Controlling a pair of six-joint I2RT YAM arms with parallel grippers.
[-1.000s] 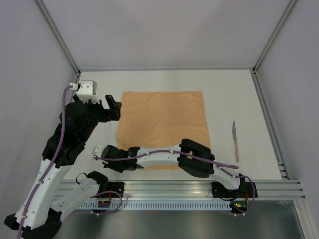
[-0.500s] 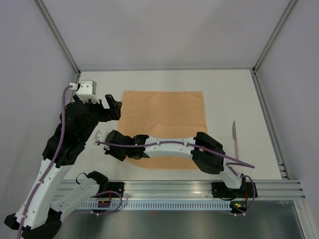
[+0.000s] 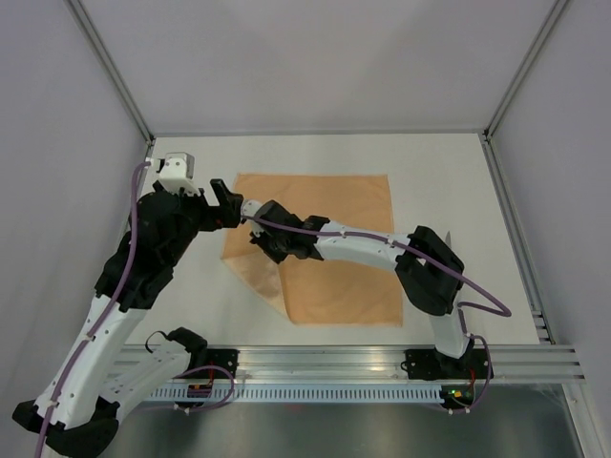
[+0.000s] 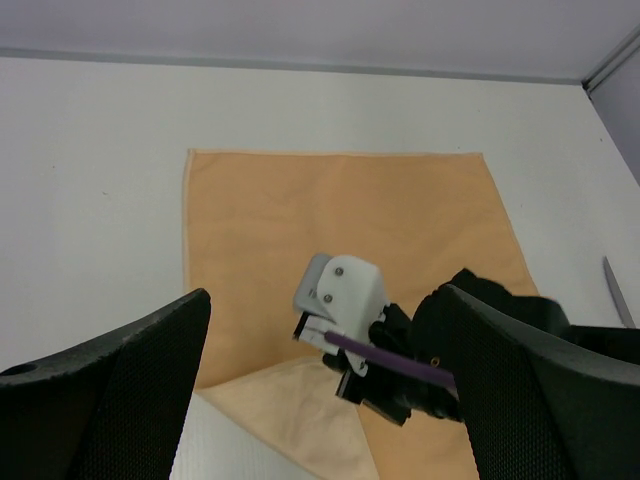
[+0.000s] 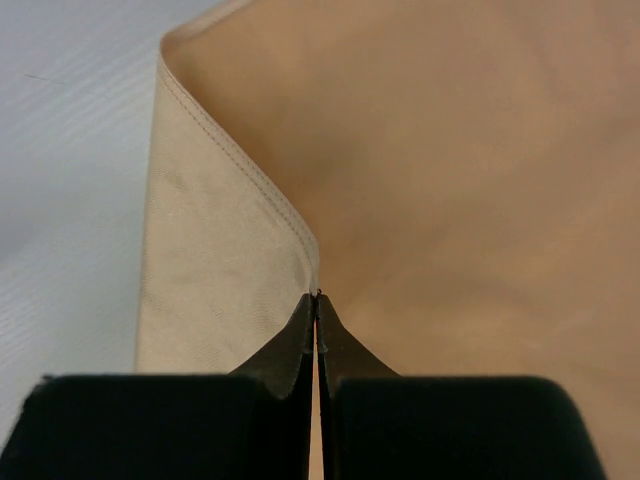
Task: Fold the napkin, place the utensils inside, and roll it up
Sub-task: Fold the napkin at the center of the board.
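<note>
Pinching the stitched hem of the peach-orange napkin (image 3: pixel 334 205), the right tool (image 3: pixel 275 246) has its two dark fingers (image 5: pixel 290 345) pressed flat together on the cloth, and the right wrist view shows no gap between them. The right arm stretches from its base at the near right diagonally across the napkin toward the far left, so the tool sits over the left part of the cloth. The corner it grips is raised off the white counter (image 3: pixel 458 181) and turned over on itself, and a paler triangle of the underside shows along the near-left side. The rest of the napkin lies flat near the middle of the counter, with its far edge straight and both far corners down. The left tool (image 3: pixel 221 202) hangs above the counter just beside the napkin's left edge, close to the far-left corner, with its jaws spread wide and nothing between them. In the left wrist view its two fingers frame the cloth and the other arm's wrist. The utensil (image 4: pixel 615 290), slender and pale, lies on the counter to the right of the napkin, apart from it. In the top view the right arm's elbow hides most of it.
</note>
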